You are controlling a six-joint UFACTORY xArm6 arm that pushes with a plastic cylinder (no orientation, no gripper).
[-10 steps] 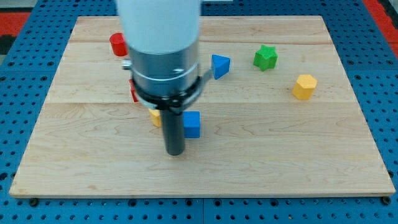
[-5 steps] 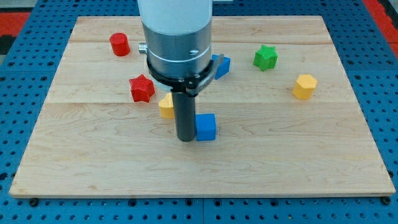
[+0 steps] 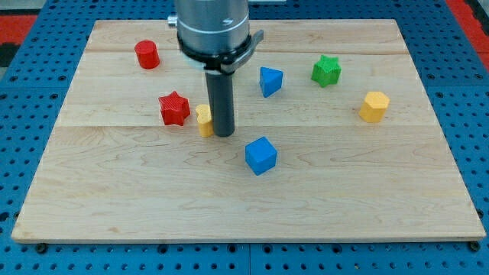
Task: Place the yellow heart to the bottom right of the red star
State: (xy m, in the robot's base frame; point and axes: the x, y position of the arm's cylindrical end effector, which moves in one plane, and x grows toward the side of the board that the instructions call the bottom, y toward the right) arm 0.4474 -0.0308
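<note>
End effector: bare upright rod, holding nothing, my tip [image 3: 223, 134] on desk [image 3: 367, 191].
Yellow heart [image 3: 204, 120] touching tip's left side; red star [image 3: 174, 108] further left; blue cube [image 3: 260, 155] lower right, apart.

a red cylinder [image 3: 147, 54] stands near the top left of the wooden desk [image 3: 397, 191]. a blue triangular block [image 3: 270, 80] sits just above the middle, with a green star [image 3: 326, 70] to its right and a yellow hexagonal block [image 3: 374, 106] further right and lower. a blue cube [image 3: 260, 156] lies below the middle, well apart from the others.
</note>
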